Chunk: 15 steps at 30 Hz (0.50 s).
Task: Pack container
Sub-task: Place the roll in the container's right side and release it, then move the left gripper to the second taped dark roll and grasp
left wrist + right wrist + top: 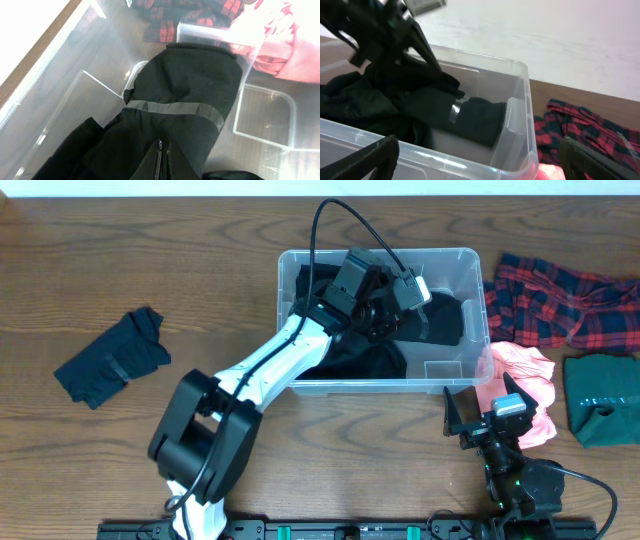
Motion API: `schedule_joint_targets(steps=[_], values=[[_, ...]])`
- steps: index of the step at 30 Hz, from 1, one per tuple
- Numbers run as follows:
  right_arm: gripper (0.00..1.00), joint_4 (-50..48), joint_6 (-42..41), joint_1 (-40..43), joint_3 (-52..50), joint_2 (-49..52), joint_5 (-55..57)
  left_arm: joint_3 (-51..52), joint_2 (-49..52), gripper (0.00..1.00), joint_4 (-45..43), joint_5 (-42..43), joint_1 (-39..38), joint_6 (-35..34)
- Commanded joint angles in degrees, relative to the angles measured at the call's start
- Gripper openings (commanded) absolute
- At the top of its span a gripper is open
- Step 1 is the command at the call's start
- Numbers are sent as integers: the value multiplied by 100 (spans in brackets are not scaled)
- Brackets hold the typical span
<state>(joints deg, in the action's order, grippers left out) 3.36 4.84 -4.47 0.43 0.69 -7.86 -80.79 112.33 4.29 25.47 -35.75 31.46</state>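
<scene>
This looks like a robotics lab bench, not a home. 2 robot arms, the white-and-black left arm (pixel 270 365) and the black right arm (pixel 525 485), stand at the near edge of a wood-grain table (pixel 120 260) above a black rail (pixel 330 531). A black cable (pixel 315 230) loops over the work area. Behind the table is a plain white wall (pixel 545 35). Clothes lie spread out beside a clear plastic container (pixel 440 252) — a plaid garment (pixel 560 300), a pink garment (pixel 525 365), a green garment (pixel 600 395) and a black garment (pixel 110 360).
</scene>
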Motion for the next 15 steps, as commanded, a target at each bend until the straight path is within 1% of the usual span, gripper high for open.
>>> schedule_joint_targets(steps=[1, 4, 8, 11, 15], values=[[99, 17, 55, 59, -11, -31, 35, 37, 481, 6, -144, -186, -11, -72], [99, 17, 55, 59, -11, -31, 35, 37, 743, 6, -199, -404, -13, -72], [99, 17, 57, 59, -11, -31, 35, 37, 1001, 6, -50, -433, -13, -72], [99, 17, 55, 59, -11, -31, 35, 35, 957, 6, -129, -431, -17, -72], [99, 17, 55, 59, -11, -31, 35, 31, 634, 6, -501, -433, -17, -72]])
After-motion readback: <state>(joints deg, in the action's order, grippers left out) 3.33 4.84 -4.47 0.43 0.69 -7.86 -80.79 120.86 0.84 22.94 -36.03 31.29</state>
